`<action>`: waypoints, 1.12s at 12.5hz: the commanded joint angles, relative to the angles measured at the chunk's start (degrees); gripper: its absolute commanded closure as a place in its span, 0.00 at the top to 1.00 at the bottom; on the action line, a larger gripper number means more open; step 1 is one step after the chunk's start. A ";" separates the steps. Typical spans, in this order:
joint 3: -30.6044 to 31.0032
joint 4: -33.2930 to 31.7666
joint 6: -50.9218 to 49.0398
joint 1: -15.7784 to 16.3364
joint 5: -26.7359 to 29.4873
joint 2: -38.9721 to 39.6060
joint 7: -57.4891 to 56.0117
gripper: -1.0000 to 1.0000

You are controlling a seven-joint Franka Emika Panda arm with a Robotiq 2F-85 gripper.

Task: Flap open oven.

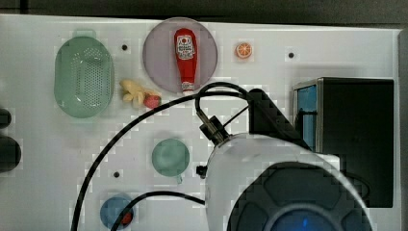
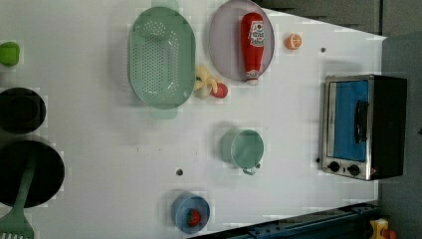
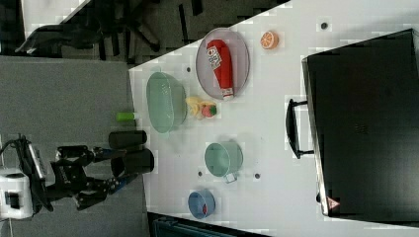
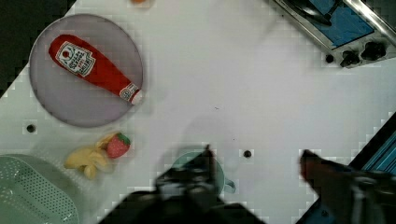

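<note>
White tabletop bears the shut oven beside grey flooring

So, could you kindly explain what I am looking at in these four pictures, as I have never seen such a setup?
This is one robot arm over a white table. Three fixed cameras look at the table from different sides, and a fourth rides on the arm's wrist. The wrist view shows the end effector with its fingers apart and nothing between them. On the table sit an oven with its blue glass door closed, a ketchup bottle on a plate, a green colander, a green cup, a blue bowl holding a strawberry, and an orange slice.
</note>
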 commanded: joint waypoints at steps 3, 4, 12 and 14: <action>-1.29 -1.08 -0.77 -1.33 0.39 3.22 -3.15 0.18; -2.22 -1.18 -0.76 -1.37 0.35 3.74 -4.50 0.17; -13.16 -7.57 13.61 -1.81 -3.24 9.44 -47.81 0.17; -15.84 -10.94 20.63 -1.99 -3.92 10.70 -55.65 0.17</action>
